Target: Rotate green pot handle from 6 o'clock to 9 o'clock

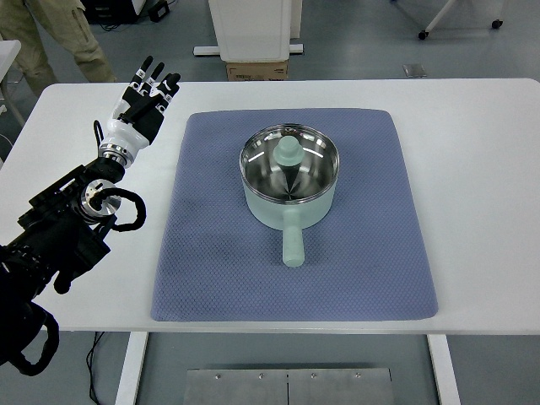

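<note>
A pale green pot [289, 187] with a glass lid and a green knob [289, 152] stands in the middle of a blue-grey mat [211, 253]. Its handle [292, 245] points straight toward me, at 6 o'clock. My left hand [147, 97] hovers over the white table at the far left, well away from the pot, fingers spread and holding nothing. Its black arm [59, 236] comes in from the lower left. The right arm does not show.
The white table [481, 169] reaches beyond the mat on all sides. Beyond its far edge stand a white cabinet base [253, 34] and a cardboard box [256, 70]. A person's legs [59, 38] show at the top left.
</note>
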### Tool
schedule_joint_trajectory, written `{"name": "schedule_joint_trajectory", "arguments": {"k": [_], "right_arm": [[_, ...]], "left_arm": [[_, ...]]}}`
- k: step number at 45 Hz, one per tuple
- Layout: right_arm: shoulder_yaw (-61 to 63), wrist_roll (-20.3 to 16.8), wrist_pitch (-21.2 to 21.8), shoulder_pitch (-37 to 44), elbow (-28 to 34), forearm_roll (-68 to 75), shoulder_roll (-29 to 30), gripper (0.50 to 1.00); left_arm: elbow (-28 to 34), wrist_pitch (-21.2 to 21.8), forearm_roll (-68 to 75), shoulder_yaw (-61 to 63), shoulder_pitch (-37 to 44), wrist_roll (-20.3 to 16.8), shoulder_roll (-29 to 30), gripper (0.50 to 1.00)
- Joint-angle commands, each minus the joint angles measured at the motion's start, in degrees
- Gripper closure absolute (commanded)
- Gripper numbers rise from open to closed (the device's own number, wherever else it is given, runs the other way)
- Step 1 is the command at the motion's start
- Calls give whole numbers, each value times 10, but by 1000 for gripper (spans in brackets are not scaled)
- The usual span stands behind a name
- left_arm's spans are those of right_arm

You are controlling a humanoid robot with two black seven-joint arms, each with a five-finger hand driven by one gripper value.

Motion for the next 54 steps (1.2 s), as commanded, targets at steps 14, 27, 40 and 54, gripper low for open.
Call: {"name": "schedule_joint_trajectory", "arguments": {"k": [14,27,40,54], "right_arm": [[0,0,0,0,0,0,0,500],[0,0,0,0,0,0,0,500],[0,0,0,0,0,0,0,500],[0,0,0,0,0,0,0,500]], "left_arm": [[-1,-8,2,1,-7,0,6,500],[-5,-66,33,1,-23,1,6,500],[-76,-92,73,-3,-36,-1,32,500],[-184,-92,128,-16,-43,-10,67,500]]}}
